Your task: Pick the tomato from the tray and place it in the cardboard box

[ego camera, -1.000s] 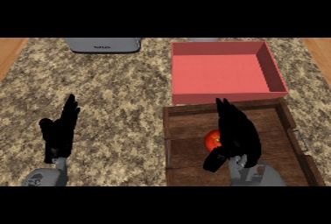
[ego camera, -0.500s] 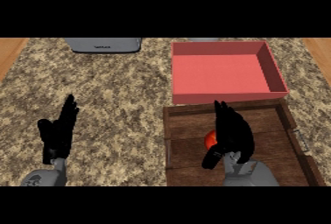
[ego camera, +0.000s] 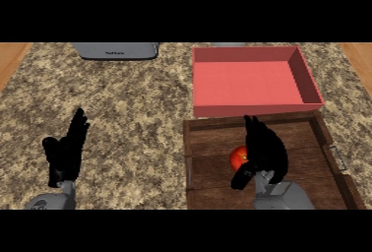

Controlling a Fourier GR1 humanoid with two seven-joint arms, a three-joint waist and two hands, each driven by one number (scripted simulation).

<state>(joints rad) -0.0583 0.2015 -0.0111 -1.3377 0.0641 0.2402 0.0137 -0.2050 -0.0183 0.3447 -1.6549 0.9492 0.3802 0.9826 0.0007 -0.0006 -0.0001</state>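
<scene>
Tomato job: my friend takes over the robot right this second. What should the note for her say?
Left hand: open, resting fingers up over the counter at the left, holding nothing.
Right hand: open, over the wooden tray, covering the right side of the tomato; no grasp shows yet.
Tomato: lies in the tray, not lifted. The red box sits just beyond the tray.
Done: the reach to the tomato.
Left: close on it, lift, carry it forward over the box, let go.

Kitchen, speckled stone counter (ego camera: 131, 98), perhaps toaster (ego camera: 116, 50)
</scene>
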